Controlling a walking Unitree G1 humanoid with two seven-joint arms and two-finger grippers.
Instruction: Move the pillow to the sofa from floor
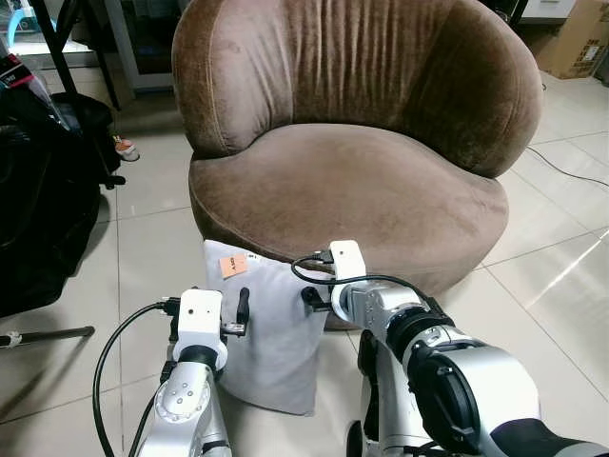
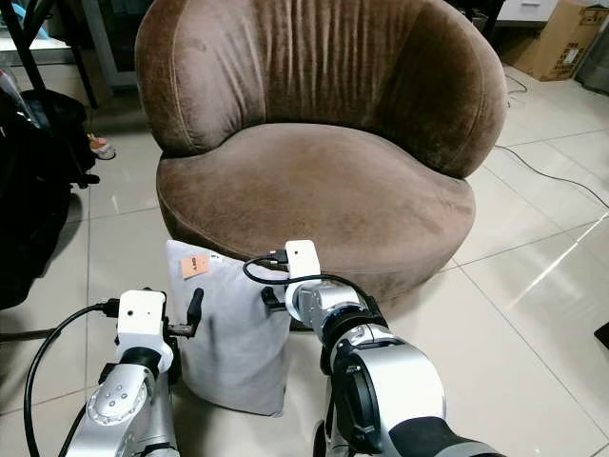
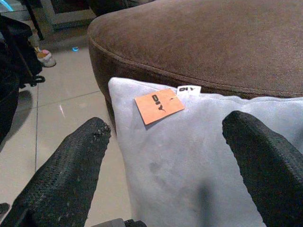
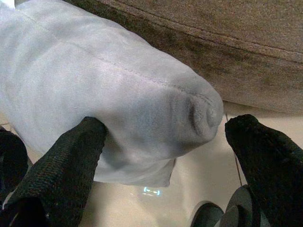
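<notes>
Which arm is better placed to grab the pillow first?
Right, probably. The right tool straddles the pillow's corner, one finger already touching the fabric. The left tool is open too, but faces the pillow's flat side.

Even indoor light (floor (image 1: 561, 276) glare)

We see a floor (image 1: 552, 276) of pale glossy tiles with thin dark joints, and light glares in streaks off its right side. A round brown velvet armchair (image 1: 352, 105) stands in the middle of it, its curved back high and its seat wide. Left of the chair we find a black bag (image 1: 43, 200) and a small shoe (image 1: 126, 149) on the tiles. A cardboard box (image 1: 576, 43) sits at the far right corner, and a thin black cable (image 1: 571, 173) runs across the tiles near it.
</notes>
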